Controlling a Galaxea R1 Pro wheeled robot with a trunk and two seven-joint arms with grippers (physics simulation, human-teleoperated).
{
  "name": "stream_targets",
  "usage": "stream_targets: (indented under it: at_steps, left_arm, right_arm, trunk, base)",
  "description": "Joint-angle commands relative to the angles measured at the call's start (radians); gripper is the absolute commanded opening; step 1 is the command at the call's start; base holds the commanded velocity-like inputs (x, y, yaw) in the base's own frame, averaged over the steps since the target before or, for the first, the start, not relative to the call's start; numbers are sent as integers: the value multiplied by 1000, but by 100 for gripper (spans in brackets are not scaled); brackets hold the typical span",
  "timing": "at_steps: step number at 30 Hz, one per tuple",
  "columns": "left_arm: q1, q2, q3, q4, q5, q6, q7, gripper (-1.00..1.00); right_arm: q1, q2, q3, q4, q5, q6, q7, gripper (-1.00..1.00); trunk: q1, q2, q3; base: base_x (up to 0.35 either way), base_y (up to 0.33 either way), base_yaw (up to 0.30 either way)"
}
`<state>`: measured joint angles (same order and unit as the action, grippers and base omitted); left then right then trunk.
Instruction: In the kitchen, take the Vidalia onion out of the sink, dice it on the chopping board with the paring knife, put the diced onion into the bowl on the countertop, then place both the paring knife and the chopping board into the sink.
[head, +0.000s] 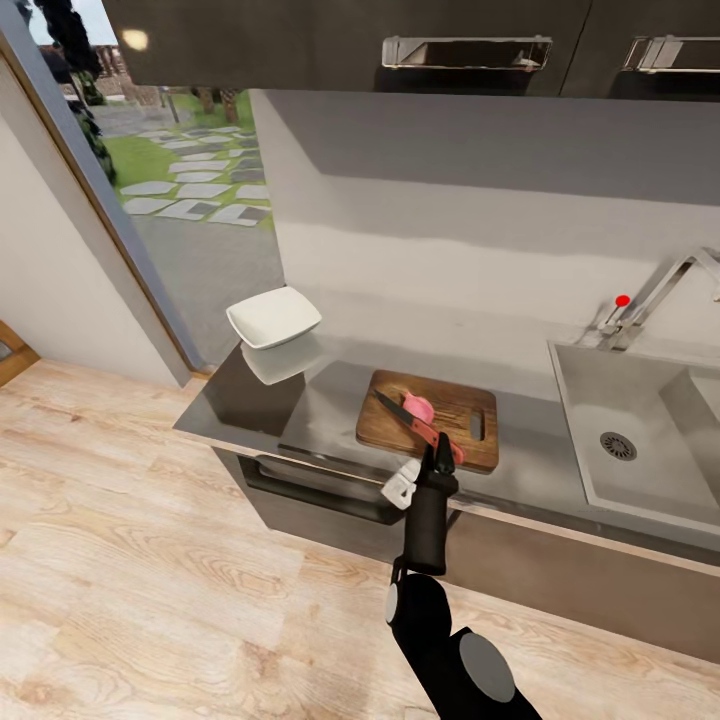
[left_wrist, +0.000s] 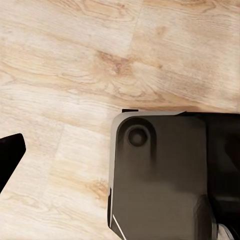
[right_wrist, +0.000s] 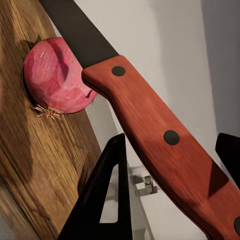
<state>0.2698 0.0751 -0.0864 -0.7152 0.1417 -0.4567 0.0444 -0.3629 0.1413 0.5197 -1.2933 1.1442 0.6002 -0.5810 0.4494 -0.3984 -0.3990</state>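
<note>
The pink Vidalia onion (head: 421, 408) lies on the brown chopping board (head: 465, 408), which rests on the grey countertop (head: 300, 415). My right gripper (head: 443, 457) is shut on the red handle of the paring knife (head: 424, 431) at the board's near edge. The dark blade slants across to the onion. In the right wrist view the handle (right_wrist: 160, 135) runs between my fingers (right_wrist: 107, 200), and the blade passes against the onion (right_wrist: 55, 77) on the board (right_wrist: 30, 150). The white bowl (head: 273, 317) stands at the counter's left end. The grey sink (head: 640, 400) lies to the right. One left finger (left_wrist: 10, 155) hangs over the floor.
A chrome tap with a red-tipped lever (head: 622, 300) stands behind the sink. A drawer with a dark handle (head: 310, 490) sits under the board. Dark wall cabinets (head: 460, 45) hang overhead. A glass door (head: 170, 170) is at the left. The robot's base (left_wrist: 160, 175) stands on wooden floor.
</note>
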Motion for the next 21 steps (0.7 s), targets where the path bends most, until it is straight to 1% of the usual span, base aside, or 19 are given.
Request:
stream_targets:
  at_steps: [1,9,21]
  left_arm:
    - [0,2,-7,-1,10,-2,5,100]
    - [0,2,-7,-1,10,-2,5,100]
    - [0,2,-7,-1,10,-2,5,100]
  right_arm:
    - [-1,-1,1,0,5,7,-1,-100]
    - [-1,-7,-1,0,5,7,-2,-100]
    - [-1,-8,-3,0,6,8,-2,-100]
  trunk:
    - [1,-2,-1]
    - [1,-2,-1]
    - [1,-2,-1]
  base:
    - [0,0,0]
    - [0,-2,0]
    - [0,-32,0]
